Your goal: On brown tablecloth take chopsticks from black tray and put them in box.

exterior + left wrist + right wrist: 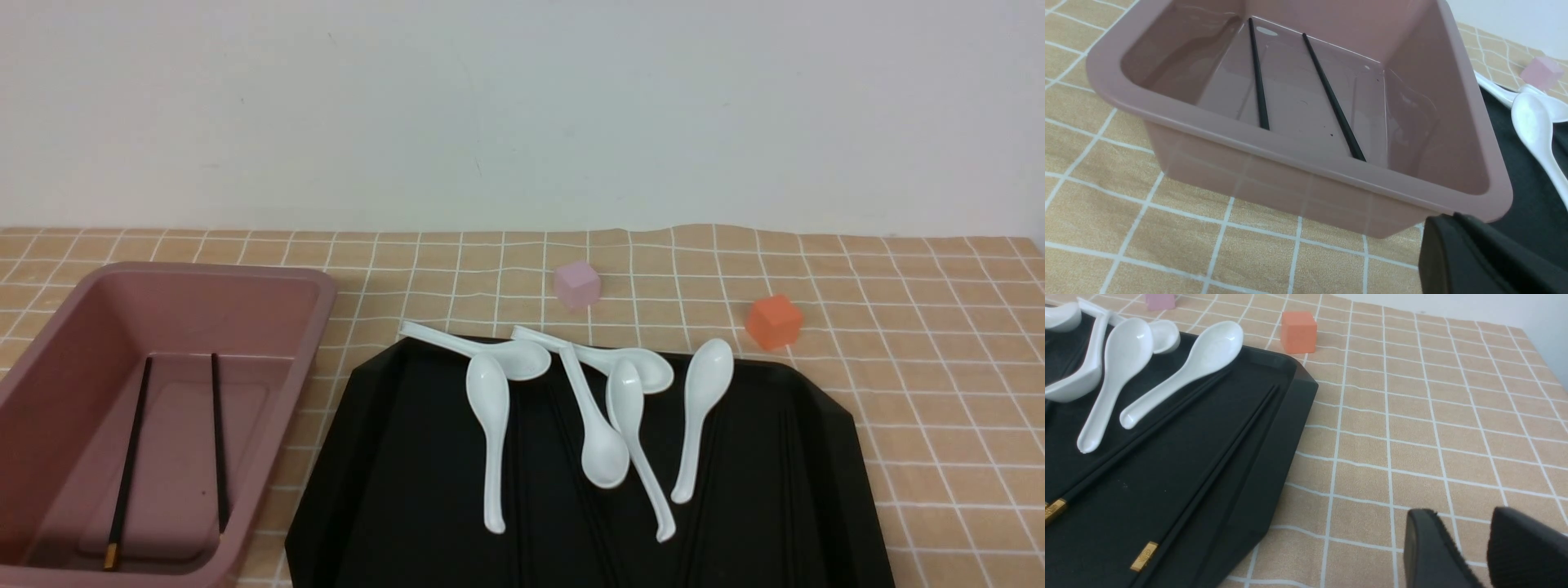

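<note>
The pink box stands at the left on the brown tablecloth. Two black chopsticks lie side by side on its floor, also in the left wrist view. The black tray lies to its right. In the right wrist view two more chopsticks with golden ends lie lengthwise on the tray. My left gripper is shut and empty, just outside the box's near corner. My right gripper is open and empty over bare cloth beside the tray. Neither gripper shows in the front view.
Several white soup spoons lie across the far half of the tray, one resting over a chopstick. A small pink cube and an orange cube stand on the cloth behind the tray. A white wall rises at the back.
</note>
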Controlling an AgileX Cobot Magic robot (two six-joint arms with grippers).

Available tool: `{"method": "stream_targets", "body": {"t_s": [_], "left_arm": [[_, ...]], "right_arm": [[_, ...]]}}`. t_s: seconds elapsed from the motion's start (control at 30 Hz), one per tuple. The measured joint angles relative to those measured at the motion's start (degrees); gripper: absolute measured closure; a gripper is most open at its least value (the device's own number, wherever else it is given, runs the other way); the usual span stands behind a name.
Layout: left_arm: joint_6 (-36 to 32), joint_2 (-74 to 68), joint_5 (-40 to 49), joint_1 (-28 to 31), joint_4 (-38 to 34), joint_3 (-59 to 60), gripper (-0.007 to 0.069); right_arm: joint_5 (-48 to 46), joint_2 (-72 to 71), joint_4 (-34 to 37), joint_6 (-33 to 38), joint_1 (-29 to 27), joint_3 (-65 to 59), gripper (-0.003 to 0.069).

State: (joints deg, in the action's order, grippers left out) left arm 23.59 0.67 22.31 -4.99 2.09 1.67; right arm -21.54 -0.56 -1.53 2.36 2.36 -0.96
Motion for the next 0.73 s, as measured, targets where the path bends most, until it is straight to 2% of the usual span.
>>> {"method": "stream_targets", "body": {"t_s": [0.73], "left_arm": [[0.00, 0.00, 0.00, 0.00, 0.16, 0.00, 0.0576]], "right_arm": [[0.00, 0.00, 0.00, 0.00, 0.00, 0.00, 0.0419]]}}
